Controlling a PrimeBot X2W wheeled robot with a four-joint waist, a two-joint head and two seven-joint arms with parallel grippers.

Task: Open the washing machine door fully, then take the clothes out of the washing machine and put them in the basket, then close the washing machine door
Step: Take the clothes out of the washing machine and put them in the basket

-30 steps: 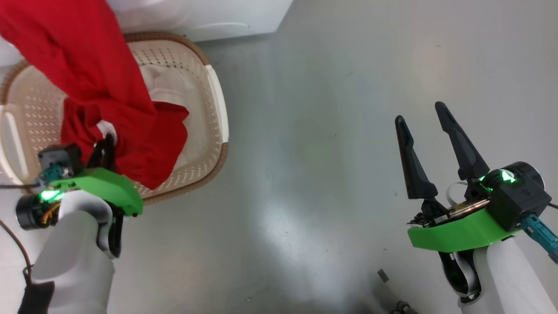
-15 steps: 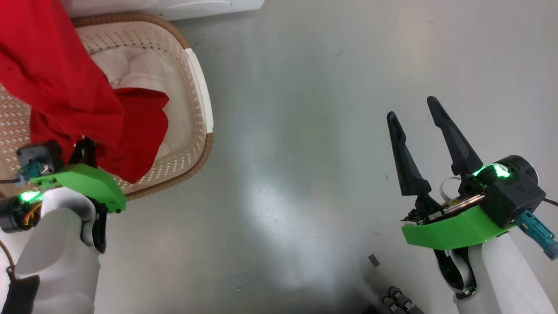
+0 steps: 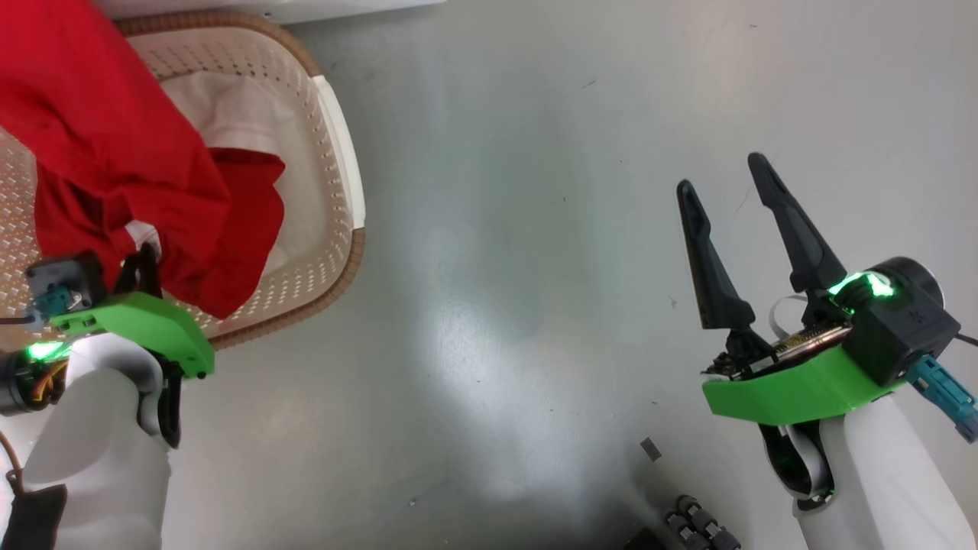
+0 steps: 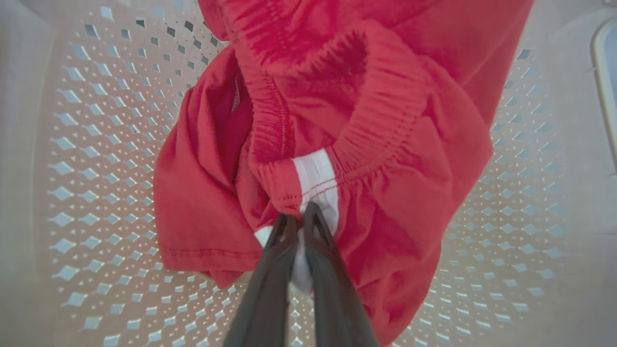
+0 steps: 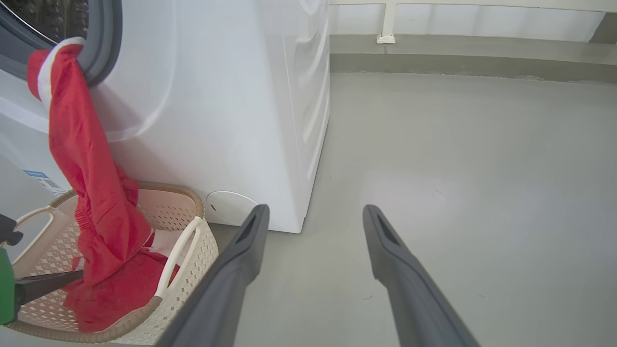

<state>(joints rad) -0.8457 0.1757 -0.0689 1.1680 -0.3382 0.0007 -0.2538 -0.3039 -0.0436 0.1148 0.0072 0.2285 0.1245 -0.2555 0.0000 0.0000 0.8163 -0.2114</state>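
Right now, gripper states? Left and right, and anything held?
Left gripper: shut on the red clothes, over the basket.
Right gripper: open, holding nothing.

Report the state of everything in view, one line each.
washing machine, drum mouth uncovered.
basket, upright in front of the washing machine.
white cloth, lying inside the basket.
red garment, strung from the drum mouth down into the basket.
left hand, shut on the red garment's white-striped waistband.
right hand, open, empty.
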